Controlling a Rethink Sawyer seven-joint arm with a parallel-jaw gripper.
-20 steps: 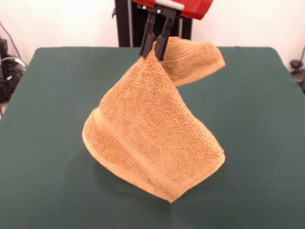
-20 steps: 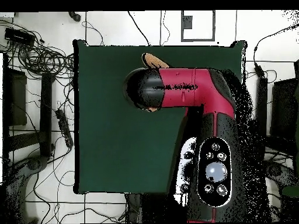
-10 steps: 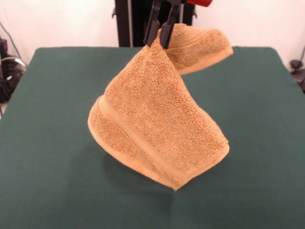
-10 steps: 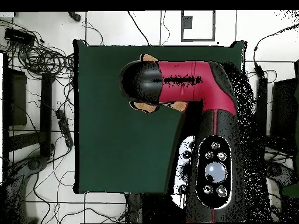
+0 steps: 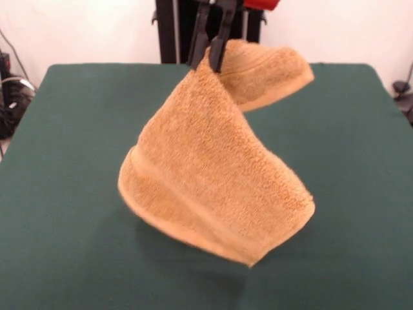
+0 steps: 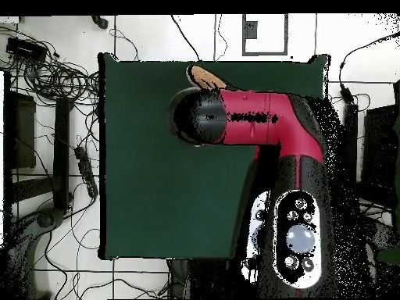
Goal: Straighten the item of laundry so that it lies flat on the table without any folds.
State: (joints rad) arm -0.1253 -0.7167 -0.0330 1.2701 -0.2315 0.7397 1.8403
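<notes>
The orange-tan terry towel (image 5: 213, 168) hangs in the air over the dark green table (image 5: 71, 194), folded and draped, its lower corner just above the cloth. My gripper (image 5: 208, 61) is shut on the towel's top edge near the picture's top. A second flap of towel bulges behind the fingers to the right. In the overhead view the red arm (image 6: 258, 117) covers nearly all of the towel; only a small orange tip (image 6: 205, 76) shows at the arm's far side. The gripper itself is hidden there.
The black pedestal (image 5: 174, 29) stands behind the table's far edge. Cables and black gear (image 6: 55, 78) lie on the floor left of the table in the overhead view. The arm's base (image 6: 301, 242) overlaps the table's lower right corner.
My gripper has shifted slightly with the towel; the hanging towel has swung, its lower corner now a little higher and further right. In the overhead view the arm has moved only slightly.
</notes>
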